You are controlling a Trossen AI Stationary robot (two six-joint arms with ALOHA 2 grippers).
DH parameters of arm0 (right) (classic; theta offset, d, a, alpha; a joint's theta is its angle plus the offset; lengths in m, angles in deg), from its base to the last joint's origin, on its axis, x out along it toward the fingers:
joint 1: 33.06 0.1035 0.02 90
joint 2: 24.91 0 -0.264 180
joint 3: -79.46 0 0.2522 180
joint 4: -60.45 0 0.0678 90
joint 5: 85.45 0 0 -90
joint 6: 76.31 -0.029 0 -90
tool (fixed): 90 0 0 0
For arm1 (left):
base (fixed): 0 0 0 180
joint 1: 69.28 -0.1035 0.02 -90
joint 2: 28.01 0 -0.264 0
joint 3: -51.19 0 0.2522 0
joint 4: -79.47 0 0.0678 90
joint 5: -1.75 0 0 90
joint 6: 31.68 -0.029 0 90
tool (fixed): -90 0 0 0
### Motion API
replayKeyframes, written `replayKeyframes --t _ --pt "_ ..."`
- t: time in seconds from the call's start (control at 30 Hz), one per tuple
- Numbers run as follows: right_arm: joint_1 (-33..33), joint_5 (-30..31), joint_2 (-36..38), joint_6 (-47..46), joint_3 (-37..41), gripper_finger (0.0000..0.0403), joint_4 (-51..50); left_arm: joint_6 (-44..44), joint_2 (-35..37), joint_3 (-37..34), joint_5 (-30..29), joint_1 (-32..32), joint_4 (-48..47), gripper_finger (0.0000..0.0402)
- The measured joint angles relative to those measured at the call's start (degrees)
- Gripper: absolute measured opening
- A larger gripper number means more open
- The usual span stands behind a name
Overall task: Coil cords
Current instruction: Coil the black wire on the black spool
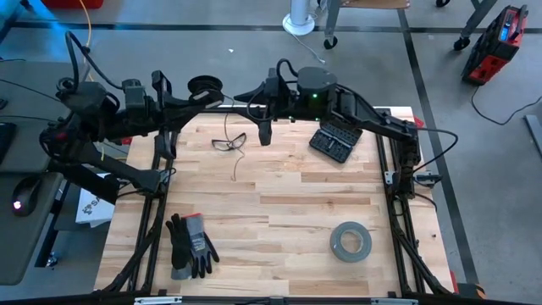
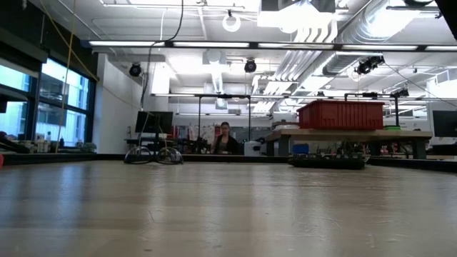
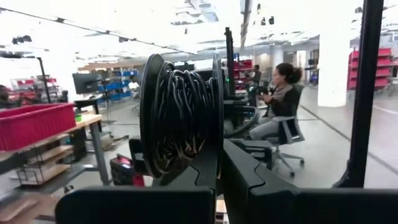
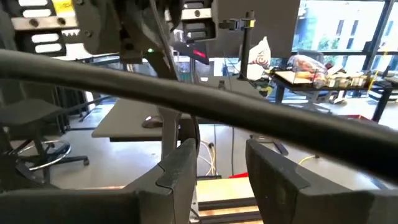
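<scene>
A small round black spool (image 3: 180, 112), wound with thin dark cord, is held up beyond the table's far edge, left of centre (image 1: 204, 85). My left gripper (image 3: 219, 155) is shut on it. A pair of glasses lies on the far part of the table, with a thin cord (image 1: 236, 169) trailing toward the near side; in the low view the glasses (image 2: 153, 155) rest on the wood. My right gripper (image 1: 264, 129) hangs open above the far edge, just right of the glasses. A dark strand (image 4: 194, 134) passes by one of its fingers; whether they touch I cannot tell. My left gripper pinches one flange of the spool at its lower rim (image 3: 217, 146) between its two fingers. The fingers lie about level. The spool stands on edge above them, with its wound cord beside one finger (image 3: 193, 177), lifted clear of the table.
A black open case of bits (image 1: 335, 140) lies at the far right and a grey tape roll (image 1: 350, 241) at the near right. A pair of dark gloves (image 1: 190, 246) lies at the near left. A black cable crosses before my right gripper. A person sits in the room beyond.
</scene>
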Motion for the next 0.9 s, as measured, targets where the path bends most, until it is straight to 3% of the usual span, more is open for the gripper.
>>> replayKeyframes --t 0.33,0.53,0.63,0.8,0.9 --pt "0.11 -5.74 -0.03 -3.02 0.0 0.0135 0.19 0.67 -0.02 0.0 -0.25 -0.04 0.16 0.0001" --pt "0.13 -5.82 -0.03 -2.96 0.0 0.0131 0.21 0.68 -0.02 0.0 -0.25 -0.04 0.25 0.0001" --pt "0.13 -5.49 -0.03 -2.85 0.0 0.0105 0.21 0.68 -0.02 0.0 -0.26 -0.04 0.51 0.0001" --pt "0.63 -2.38 -0.03 -1.14 0.0 0.0015 0.24 0.67 -0.02 0.0 -0.31 -0.04 0.88 0.0001" --pt "1.49 -1.24 -0.03 0.16 0.0 0.0005 1.15 1.39 -0.21 0.0 -0.39 -0.04 2.54 0.0001"
